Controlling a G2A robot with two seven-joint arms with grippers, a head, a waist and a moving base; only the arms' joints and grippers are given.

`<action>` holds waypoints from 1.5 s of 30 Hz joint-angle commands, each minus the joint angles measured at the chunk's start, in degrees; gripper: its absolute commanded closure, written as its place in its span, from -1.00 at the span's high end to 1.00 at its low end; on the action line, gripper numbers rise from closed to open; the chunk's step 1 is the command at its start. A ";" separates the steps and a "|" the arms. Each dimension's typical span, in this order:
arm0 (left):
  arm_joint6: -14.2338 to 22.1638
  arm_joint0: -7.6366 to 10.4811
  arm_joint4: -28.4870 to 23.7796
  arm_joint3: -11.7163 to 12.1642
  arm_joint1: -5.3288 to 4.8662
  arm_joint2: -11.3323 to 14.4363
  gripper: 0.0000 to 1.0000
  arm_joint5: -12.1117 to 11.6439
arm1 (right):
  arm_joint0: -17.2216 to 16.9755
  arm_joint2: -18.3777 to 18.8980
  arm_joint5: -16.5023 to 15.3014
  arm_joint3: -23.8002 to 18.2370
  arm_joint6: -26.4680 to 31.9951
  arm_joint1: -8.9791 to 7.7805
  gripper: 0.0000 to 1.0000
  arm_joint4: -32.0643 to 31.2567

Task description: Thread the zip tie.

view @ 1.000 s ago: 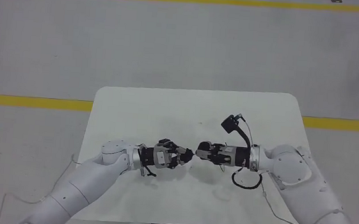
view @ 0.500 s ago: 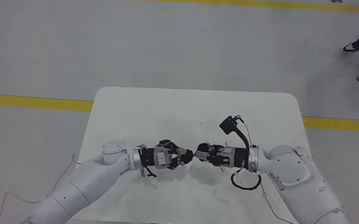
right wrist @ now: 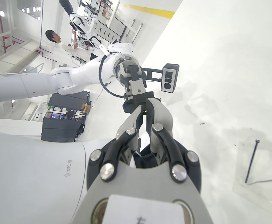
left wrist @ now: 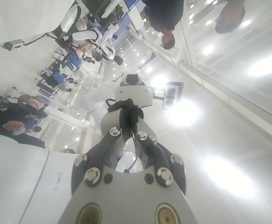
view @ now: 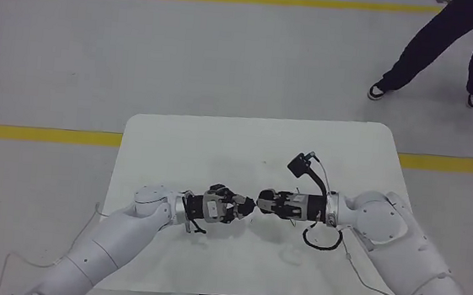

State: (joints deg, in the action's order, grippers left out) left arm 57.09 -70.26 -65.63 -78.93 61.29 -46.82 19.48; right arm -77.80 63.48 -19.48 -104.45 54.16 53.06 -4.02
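Both grippers meet tip to tip above the middle of the white table [view: 220, 146]. My left gripper [view: 245, 206] is shut, and a thin black zip tie [left wrist: 133, 135] runs between its fingers. My right gripper [view: 264, 205] faces it, shut on the same tie; its fingers [right wrist: 157, 110] converge to a point against the left gripper [right wrist: 129, 106]. In the left wrist view my own gripper [left wrist: 127, 125] touches the right gripper's black tips [left wrist: 127, 106]. The tie's head and tail are hidden between the fingertips.
A spare black zip tie [right wrist: 251, 161] stands upright in a clear base [right wrist: 240, 176] on the table beside the right arm. The right arm's cable [view: 323, 238] loops under its wrist. The table's far half is bare.
The right arm has crept slightly toward the left gripper. Both grippers have stayed shut, tip to tip.
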 commanded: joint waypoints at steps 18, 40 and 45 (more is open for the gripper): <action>0.97 -0.25 0.54 -0.08 0.01 -0.22 1.00 -1.94 | 0.01 -0.05 0.00 2.17 -1.47 -0.97 -1.00 3.99; -0.36 -1.77 11.54 -2.11 -1.02 -2.22 1.00 -13.41 | 1.27 1.95 0.00 11.22 7.35 0.51 -1.00 21.37; -5.05 -1.68 17.42 -3.06 -1.20 -2.37 1.00 -16.60 | 0.69 1.84 0.73 11.58 5.91 0.63 -1.00 22.72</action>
State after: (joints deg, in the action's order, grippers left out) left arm 54.49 -71.92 -51.66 -81.52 60.19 -49.14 4.29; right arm -76.78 65.38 -19.18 -93.12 61.00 53.62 17.66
